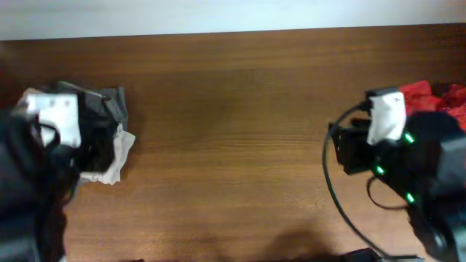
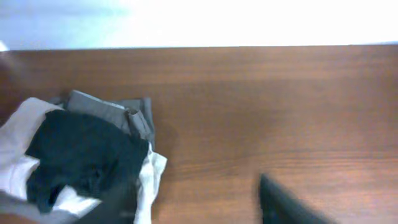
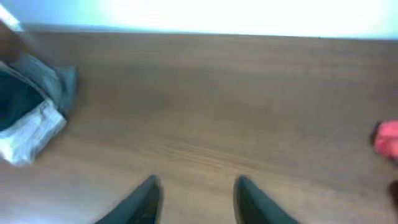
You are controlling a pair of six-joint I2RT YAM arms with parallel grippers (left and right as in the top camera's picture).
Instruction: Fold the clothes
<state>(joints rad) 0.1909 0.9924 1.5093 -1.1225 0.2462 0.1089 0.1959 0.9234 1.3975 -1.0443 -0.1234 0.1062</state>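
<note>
- The black T-shirt (image 2: pixel 81 152) lies crumpled on top of a small pile of clothes at the left end of the wooden table (image 1: pixel 233 145).
- It is bunched rather than flat, and no sleeve or collar can be made out.
- Under it is a pale beige garment (image 2: pixel 152 177), which sticks out at the pile's left and lower right edges.
- A grey garment (image 2: pixel 118 112) sticks out behind the shirt, on the side of the pile toward the far table edge.
- In the overhead view the left arm (image 1: pixel 44 138) hangs over this pile and hides most of it; only grey and beige edges show past it.
- The left gripper (image 2: pixel 193 208) is released. Its two dark fingers stand far apart at the bottom of the wrist view, with bare wood between them.
- One of its fingers (image 2: pixel 115 208) shows blurred in front of the pile's near edge; whether it touches the cloth cannot be told.
- The right gripper (image 3: pixel 196 202) is also released, its fingers spread over bare table and gripping nothing.
- The right arm (image 1: pixel 408 153) sits at the right end of the table, well apart from the pile.
- A bright red garment (image 1: pixel 422 94) lies at the far right, partly behind the right arm.
- The middle of the table between the two arms is plain wood.
</note>
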